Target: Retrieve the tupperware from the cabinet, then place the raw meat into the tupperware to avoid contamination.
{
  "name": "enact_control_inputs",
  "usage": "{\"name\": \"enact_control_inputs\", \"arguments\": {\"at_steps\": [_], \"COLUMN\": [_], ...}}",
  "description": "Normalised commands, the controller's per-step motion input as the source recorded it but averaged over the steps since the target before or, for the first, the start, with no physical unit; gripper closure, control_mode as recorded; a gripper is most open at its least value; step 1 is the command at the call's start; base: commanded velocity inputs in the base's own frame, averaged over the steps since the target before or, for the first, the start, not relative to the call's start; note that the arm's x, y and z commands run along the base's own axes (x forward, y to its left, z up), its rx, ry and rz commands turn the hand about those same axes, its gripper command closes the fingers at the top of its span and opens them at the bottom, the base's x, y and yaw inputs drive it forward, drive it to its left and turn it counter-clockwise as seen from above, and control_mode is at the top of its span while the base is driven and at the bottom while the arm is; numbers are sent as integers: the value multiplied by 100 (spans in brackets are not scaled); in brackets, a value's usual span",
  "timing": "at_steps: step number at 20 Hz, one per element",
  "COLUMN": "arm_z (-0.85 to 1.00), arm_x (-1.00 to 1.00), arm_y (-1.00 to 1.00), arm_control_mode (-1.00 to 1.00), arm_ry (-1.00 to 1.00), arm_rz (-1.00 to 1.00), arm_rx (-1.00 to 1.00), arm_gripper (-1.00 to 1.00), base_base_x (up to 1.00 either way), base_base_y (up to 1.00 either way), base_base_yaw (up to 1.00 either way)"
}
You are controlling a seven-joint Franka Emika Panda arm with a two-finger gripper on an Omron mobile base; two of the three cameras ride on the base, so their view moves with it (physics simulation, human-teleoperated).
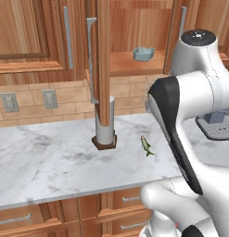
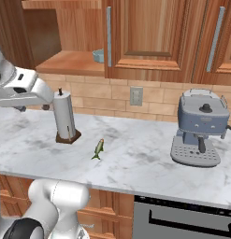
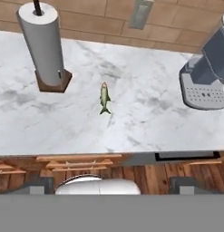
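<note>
Marble counter (image 1: 51, 162) — brick backsplash (image 2: 154, 93) (wooden cabinet (image 1: 134, 32) open) above.

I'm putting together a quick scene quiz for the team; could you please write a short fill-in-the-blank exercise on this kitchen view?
1. The tupperware sits on the shelf of the open ____.
2. The raw meat lies on the marble counter between the paper towel roll and the ____.
3. The cabinet door in front of the paper towel roll stands ____.

Missing words: cabinet; coffee machine; open
</note>
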Motion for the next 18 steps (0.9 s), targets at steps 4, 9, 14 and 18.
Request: {"name": "enact_control_inputs", "arguments": {"at_steps": [4,9,14,18], "arm_z": [35,41,42,33], "arm_x": [2,18,13,20], "arm_y": [-9,-20,-16,-27], "arm_control_mode": [-100,-100,-100,-100], "arm_ry": [-36,-28,-22,-12], "arm_rz": [4,0,0,0], "arm_rx": [-15,-1,2,9], "arm_gripper": [-100,-100,-100,-100], "base_base_x": [0,0,0,0], "base_base_y": [0,0,0,0], "base_base_yaw": [0,0,0,0]}}
